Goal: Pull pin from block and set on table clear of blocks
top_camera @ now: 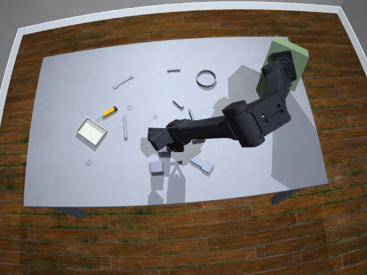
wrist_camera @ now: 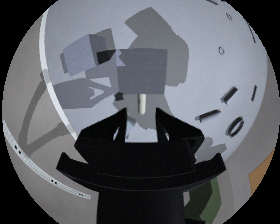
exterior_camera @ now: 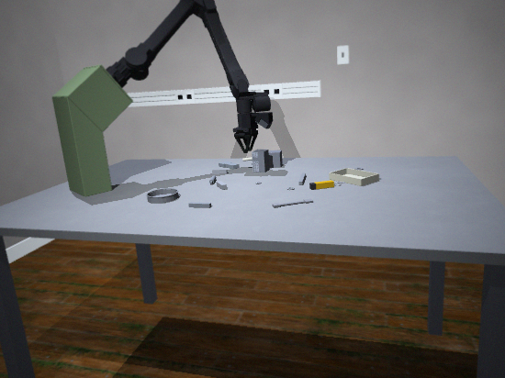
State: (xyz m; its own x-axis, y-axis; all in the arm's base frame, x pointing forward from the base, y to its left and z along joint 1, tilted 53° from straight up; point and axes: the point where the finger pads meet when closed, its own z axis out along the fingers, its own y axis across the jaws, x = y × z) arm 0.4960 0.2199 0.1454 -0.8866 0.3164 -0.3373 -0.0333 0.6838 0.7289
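Note:
The cream pin (wrist_camera: 143, 103) sticks out sideways from a grey block (wrist_camera: 145, 75) near the table's front middle. In the exterior view the pin (exterior_camera: 248, 159) juts from the left side of its block (exterior_camera: 261, 161). My gripper (exterior_camera: 245, 149) points down and hangs just above the pin's free end without touching it. In the wrist view the two fingers stand partly open with nothing between them, and the pin lies just beyond their tips. In the top view the arm's wrist (top_camera: 161, 139) hides the pin and most of its block.
Two more grey blocks stand close by, one (top_camera: 156, 167) in front and one (top_camera: 202, 164) to the front right. Small grey bars, rings, a yellow tool (top_camera: 109, 111), a cream tray (top_camera: 91, 131) and a metal hoop (top_camera: 205, 79) lie further off.

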